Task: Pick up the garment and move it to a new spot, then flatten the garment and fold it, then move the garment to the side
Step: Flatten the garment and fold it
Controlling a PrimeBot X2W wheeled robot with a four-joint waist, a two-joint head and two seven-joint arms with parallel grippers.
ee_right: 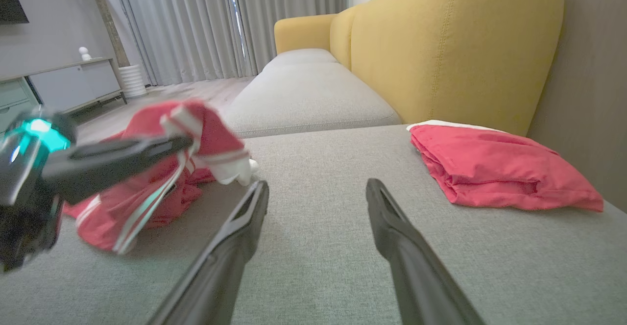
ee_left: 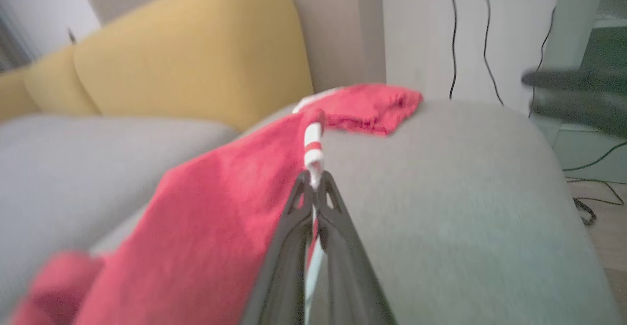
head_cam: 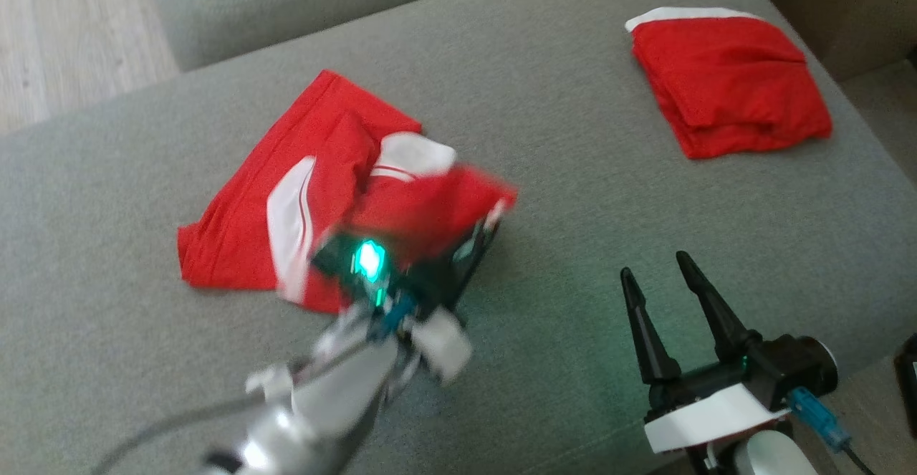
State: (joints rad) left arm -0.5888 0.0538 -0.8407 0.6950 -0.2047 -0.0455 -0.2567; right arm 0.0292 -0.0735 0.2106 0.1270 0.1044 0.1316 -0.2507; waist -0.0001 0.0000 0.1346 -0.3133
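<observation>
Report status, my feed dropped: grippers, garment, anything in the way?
Left gripper shut on the crumpled red garment edge. Right gripper open, empty, over the grey sofa seat. Folded red garment lies apart, far right, not obstructing.

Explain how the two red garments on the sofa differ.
The left garment lies crumpled and spread out; the right garment is folded into a neat stack. The left end effector pinches the left garment's edge; nothing touches the right garment. Both are red with white trim and are on the grey sofa.

blurred: left gripper | hidden behind it: garment near corner
</observation>
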